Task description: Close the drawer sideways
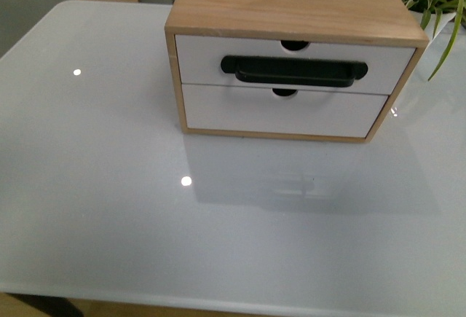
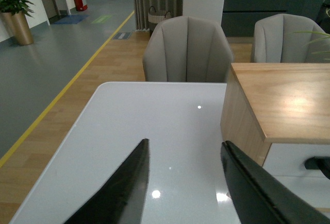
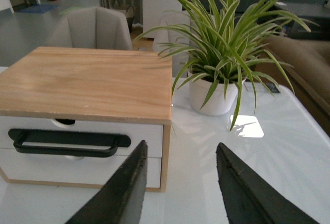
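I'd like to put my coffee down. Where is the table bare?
Bare: the wide stretch of table in front of the wooden cabinet, and the strip on its left. Crowded: the far right corner, where the potted plant stands by the cabinet.

Bright, even overhead light here, two small lamp glints popping off the glossy white tabletop (image 1: 109, 222), a faint grey shadow pooling before the light-wood two-drawer cabinet (image 1: 291, 11), and the black left gripper (image 2: 184, 142) blurry up close.
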Controlling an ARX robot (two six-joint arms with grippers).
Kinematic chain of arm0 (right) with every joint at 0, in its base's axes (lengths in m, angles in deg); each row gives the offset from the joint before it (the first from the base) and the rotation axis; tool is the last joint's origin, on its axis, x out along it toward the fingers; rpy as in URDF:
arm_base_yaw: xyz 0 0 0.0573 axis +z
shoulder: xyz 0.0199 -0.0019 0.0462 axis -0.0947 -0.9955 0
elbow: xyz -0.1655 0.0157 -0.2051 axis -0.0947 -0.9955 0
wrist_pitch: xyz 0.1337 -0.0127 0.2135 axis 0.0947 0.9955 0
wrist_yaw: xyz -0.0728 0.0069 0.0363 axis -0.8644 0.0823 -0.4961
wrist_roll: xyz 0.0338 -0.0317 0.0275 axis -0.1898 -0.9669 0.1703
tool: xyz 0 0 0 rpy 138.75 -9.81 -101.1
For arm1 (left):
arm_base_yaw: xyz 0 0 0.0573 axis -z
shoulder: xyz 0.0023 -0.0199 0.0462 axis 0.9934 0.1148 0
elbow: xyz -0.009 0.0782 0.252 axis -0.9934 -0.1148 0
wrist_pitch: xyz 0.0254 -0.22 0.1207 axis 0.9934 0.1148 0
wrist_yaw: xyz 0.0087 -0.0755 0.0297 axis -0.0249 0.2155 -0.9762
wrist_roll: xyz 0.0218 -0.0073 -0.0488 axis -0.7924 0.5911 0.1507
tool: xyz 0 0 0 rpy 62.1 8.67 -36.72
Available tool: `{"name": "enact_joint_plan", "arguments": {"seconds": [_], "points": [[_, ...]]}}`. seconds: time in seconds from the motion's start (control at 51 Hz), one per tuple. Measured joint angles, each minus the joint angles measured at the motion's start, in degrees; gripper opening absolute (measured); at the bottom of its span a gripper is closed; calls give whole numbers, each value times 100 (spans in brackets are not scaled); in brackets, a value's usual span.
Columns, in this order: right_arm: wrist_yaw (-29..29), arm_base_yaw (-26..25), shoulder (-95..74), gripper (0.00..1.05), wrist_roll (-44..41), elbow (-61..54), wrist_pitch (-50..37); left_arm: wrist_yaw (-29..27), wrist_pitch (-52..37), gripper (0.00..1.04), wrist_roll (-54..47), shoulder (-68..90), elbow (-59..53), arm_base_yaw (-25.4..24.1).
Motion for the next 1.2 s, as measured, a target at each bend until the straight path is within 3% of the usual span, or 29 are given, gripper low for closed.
{"name": "enact_joint_plan", "arguments": {"seconds": [0.118, 0.176, 0.392, 0.588, 0.902, 1.196], "points": [[214, -203, 595, 7, 138, -313, 310, 96, 61, 15, 9, -564, -468, -162], [289, -295, 909, 2, 162, -431, 501, 177, 166, 1, 15, -863, -669, -229], [822, -848, 1460, 2, 179, -837, 697, 588, 599, 2, 28, -1707, -1102, -678], [870, -866, 2369, 2, 179, -844, 1458, 623, 658, 2, 28, -2188, -1530, -695], [870, -866, 3807, 2, 179, -850, 2809, 625, 2238, 2, 28, -3982, -1639, -695], [870, -866, 4483, 2, 179, -850, 3477, 625, 3128, 2, 28, -4920, -1641, -695]]}}
